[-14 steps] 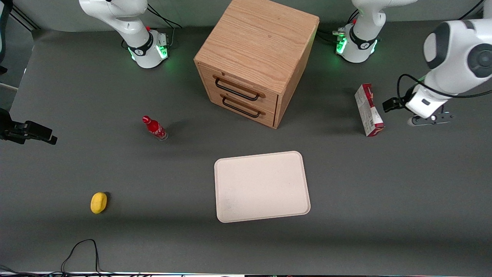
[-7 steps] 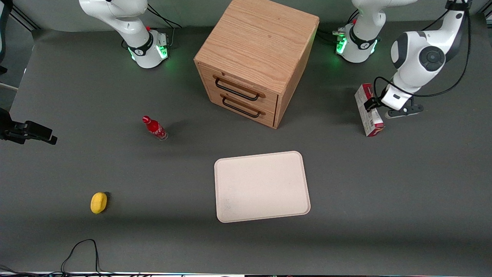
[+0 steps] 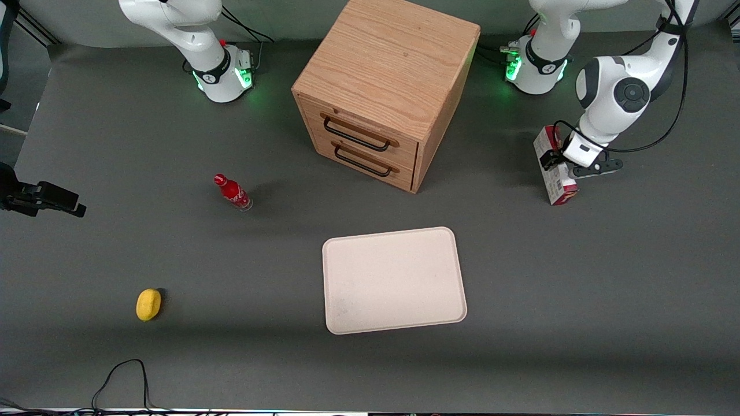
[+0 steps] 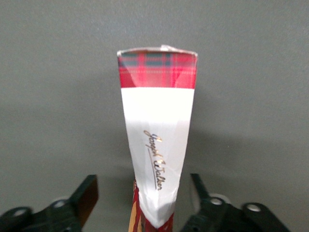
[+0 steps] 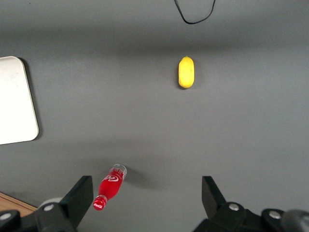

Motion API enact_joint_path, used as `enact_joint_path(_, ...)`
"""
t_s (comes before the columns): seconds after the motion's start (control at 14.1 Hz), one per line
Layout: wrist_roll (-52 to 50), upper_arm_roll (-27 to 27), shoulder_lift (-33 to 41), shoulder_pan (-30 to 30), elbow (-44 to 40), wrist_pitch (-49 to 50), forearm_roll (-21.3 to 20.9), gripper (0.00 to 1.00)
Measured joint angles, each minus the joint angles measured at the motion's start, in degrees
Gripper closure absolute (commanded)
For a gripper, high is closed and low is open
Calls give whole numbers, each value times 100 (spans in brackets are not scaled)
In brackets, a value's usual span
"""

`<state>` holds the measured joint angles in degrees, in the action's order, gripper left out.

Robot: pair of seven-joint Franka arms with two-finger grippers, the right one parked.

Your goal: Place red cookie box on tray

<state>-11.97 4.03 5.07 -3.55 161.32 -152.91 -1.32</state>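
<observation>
The red cookie box (image 3: 556,180) stands on its edge on the table toward the working arm's end, beside the wooden cabinet. In the left wrist view the red cookie box (image 4: 157,130) shows a white face with gold script and a tartan end. My left gripper (image 3: 562,163) is over the box's upper edge, open. The box sits between the two fingers (image 4: 87,195) with a gap on each side. The cream-white tray (image 3: 393,280) lies flat nearer the front camera than the cabinet, with nothing on it.
A wooden drawer cabinet (image 3: 384,92) with two black handles stands at the table's middle. A small red soda bottle (image 3: 233,192) and a yellow fruit (image 3: 148,304) lie toward the parked arm's end. A black cable (image 3: 124,375) loops at the front edge.
The left arm has swung in toward the red cookie box and lowered. Its gripper, beside the box a second ago, now straddles the box's upper edge. The box has not moved.
</observation>
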Motion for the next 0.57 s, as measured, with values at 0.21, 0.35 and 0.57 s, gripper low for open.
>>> enact_joint_path(0.21,1,4,-17,0,-24,302,0,100)
enact_joint_path(0.35,1,23,-15,0,-100,421,0,100)
enact_joint_path(0.57,3,34,17,0,-365,966,0,100)
